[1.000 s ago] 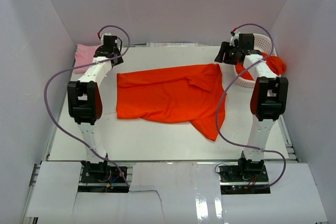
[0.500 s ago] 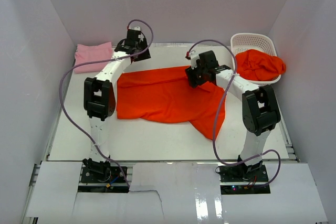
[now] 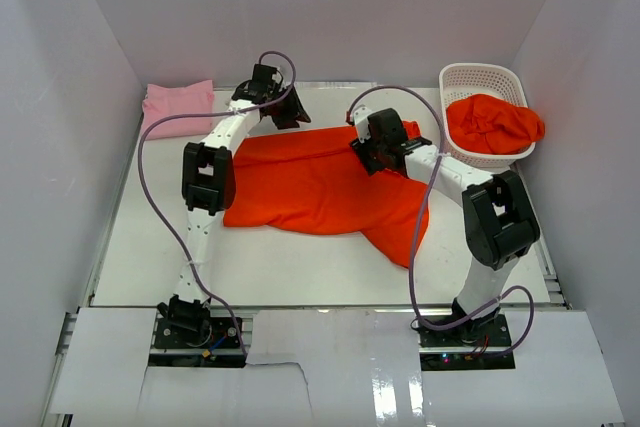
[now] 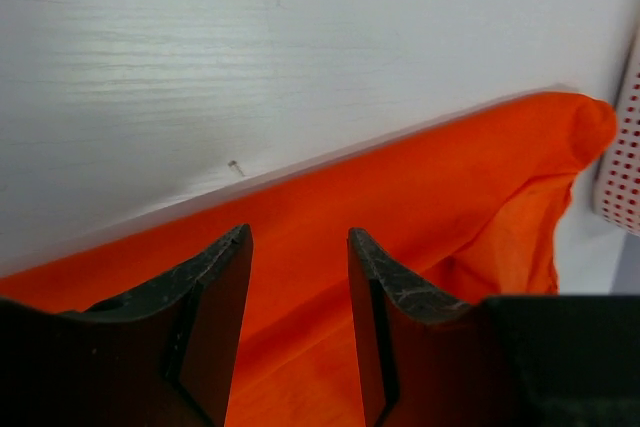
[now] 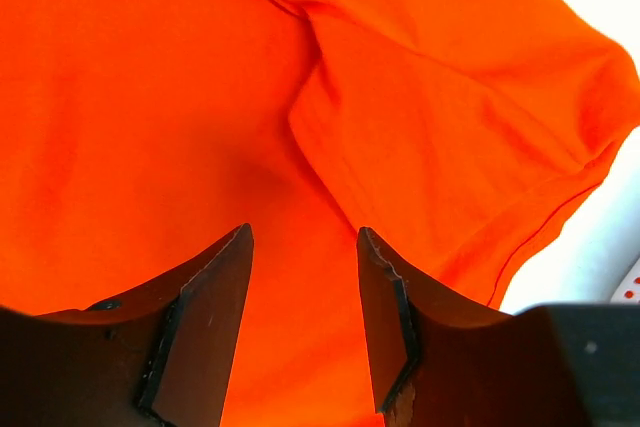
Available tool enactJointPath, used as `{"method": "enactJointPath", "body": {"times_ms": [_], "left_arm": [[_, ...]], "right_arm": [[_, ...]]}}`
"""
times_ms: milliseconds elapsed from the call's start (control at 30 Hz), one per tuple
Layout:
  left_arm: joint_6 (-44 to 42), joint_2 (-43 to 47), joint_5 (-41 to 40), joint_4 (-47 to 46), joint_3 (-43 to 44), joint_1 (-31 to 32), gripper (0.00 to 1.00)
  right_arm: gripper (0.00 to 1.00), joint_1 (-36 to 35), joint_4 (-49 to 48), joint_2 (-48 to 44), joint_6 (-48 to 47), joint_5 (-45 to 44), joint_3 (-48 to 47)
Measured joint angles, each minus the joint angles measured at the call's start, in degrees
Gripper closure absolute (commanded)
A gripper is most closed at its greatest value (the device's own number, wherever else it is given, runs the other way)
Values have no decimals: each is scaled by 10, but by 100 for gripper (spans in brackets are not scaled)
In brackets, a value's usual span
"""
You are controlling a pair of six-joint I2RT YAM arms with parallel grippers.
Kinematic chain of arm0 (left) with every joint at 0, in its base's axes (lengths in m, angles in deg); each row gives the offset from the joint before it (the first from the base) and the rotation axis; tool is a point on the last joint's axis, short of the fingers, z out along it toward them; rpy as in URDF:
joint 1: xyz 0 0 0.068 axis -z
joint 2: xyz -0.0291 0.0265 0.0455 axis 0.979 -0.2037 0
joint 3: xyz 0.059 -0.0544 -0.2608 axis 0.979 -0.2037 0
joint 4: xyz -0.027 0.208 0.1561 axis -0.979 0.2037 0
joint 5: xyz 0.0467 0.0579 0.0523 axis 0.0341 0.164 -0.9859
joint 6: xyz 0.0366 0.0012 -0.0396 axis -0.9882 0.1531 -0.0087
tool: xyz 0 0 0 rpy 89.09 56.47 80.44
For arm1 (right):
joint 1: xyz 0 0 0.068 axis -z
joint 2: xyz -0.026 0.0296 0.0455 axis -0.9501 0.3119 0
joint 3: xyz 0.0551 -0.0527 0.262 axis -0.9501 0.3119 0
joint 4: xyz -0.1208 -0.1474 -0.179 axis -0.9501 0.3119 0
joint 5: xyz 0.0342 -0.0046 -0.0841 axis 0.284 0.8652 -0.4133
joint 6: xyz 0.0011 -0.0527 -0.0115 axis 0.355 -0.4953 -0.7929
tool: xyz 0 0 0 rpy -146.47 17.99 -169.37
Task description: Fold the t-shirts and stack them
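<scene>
Open and empty, left fingers (image 4: 222, 297) and right fingers (image 5: 212, 307) hang above limp orange t-shirt (image 3: 310, 187); probably best pinched along its far edge.

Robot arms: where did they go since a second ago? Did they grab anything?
Both arms swung inward from the far corners. The left tool now hangs over the far edge of the spread orange shirt, the right tool over its right part. Both are open and hold nothing. The orange shirt, the pink shirt, the basket and the heap of shirts in it stayed put.
</scene>
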Motion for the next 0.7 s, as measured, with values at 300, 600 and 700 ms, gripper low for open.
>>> {"method": "enactJointPath", "body": {"times_ms": [300,600,700], "left_arm": [[88,-20,142,-59,-3,22,46],[225,-31,276,-189,-25,57,46],[267,-36,306,-236,-37,61,46]], "right_arm": [[49,-52,-32,43,-32,-86,-3],[51,-64,-80,67,-74,-194,-3],[52,-68,-97,78,-91,-218,-9]]}}
